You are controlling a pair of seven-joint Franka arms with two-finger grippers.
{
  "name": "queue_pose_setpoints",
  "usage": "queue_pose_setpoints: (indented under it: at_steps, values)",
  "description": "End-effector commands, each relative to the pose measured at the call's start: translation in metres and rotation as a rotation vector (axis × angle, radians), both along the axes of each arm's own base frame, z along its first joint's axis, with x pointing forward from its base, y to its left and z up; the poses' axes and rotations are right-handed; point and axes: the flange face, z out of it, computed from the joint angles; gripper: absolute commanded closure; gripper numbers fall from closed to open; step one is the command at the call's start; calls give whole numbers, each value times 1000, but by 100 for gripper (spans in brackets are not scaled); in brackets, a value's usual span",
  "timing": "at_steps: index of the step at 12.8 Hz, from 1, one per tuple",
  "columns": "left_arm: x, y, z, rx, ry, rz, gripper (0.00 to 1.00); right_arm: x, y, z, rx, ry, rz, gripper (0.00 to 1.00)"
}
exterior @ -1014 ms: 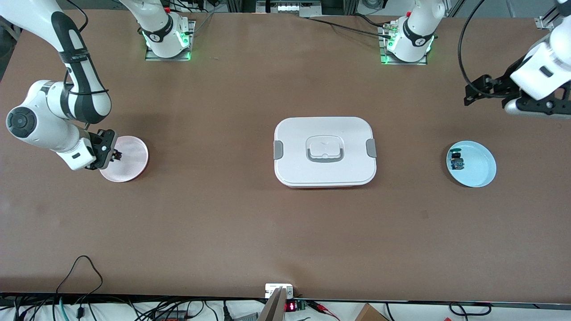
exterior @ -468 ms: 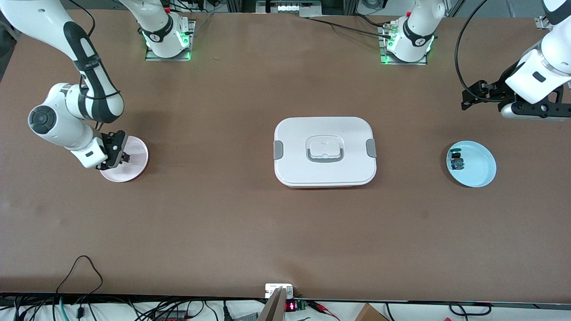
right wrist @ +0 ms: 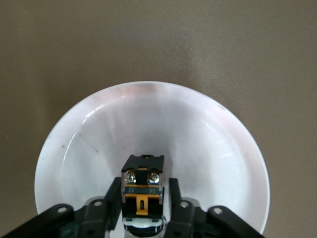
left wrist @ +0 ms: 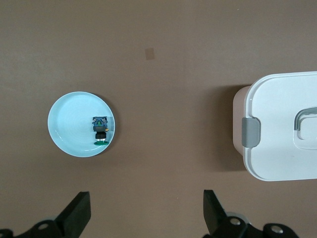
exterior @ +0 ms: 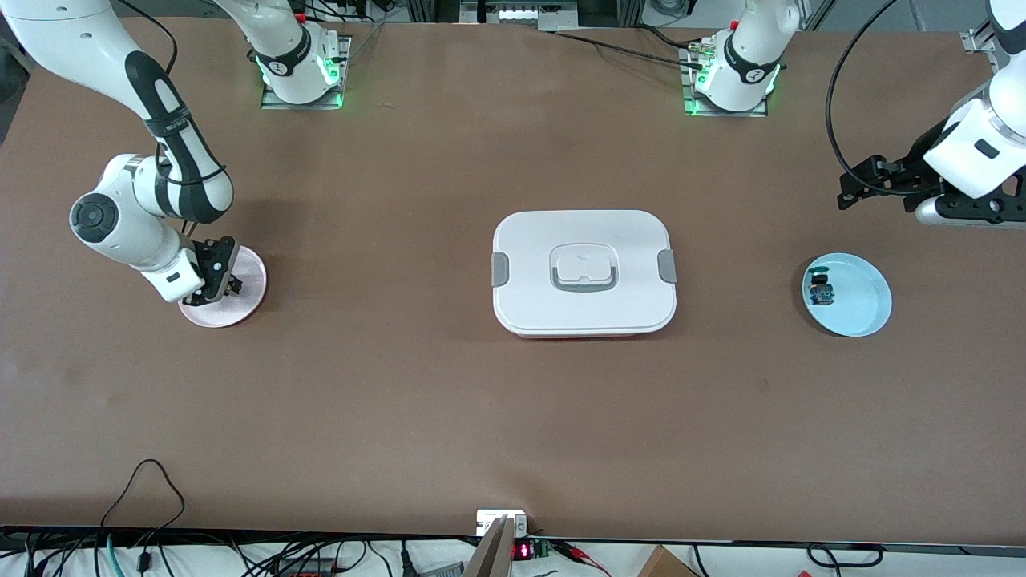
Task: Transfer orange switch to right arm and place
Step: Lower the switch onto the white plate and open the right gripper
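The orange switch (right wrist: 142,171), black-bodied with orange-yellow parts, sits between the fingers of my right gripper (right wrist: 144,184), which is opening. In the front view the right gripper (exterior: 228,282) hangs low over the pink plate (exterior: 250,272) at the right arm's end of the table. In the right wrist view the plate (right wrist: 148,114) fills the space under the switch. My left gripper (exterior: 859,186) is open and empty, up over bare table near the left arm's end; its fingers frame bare table in the left wrist view (left wrist: 146,198).
A light blue plate (exterior: 866,300) holds a small switch with a blue body and green top (exterior: 820,290); both show in the left wrist view, plate (left wrist: 67,131) and switch (left wrist: 100,130). A white lidded box (exterior: 583,304) stands mid-table.
My right arm has come down, lowering the gripper and switch toward the pink plate. My left arm has shifted slightly and dropped a little.
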Motion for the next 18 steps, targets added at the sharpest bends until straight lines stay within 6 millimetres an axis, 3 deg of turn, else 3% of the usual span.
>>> queue_pose_setpoints:
  at_steps: [1,7,11,13,15,18]
  values:
    - [8,-5,0,16,1,-13,0,1,1,29,0,10,-1,0]
    - [19,5,6,8,-11,1,0,29,5,138,71,-4,-87,0]
    - [20,1,4,7,-8,-7,0,41,11,205,87,-19,-285,0]
    - [20,2,4,7,-8,-5,0,46,20,222,74,-37,-358,0]
    - [20,2,4,7,-8,-5,0,42,20,223,72,-2,-488,0]
    - [20,2,4,7,-8,-5,0,39,23,223,40,84,-827,0]
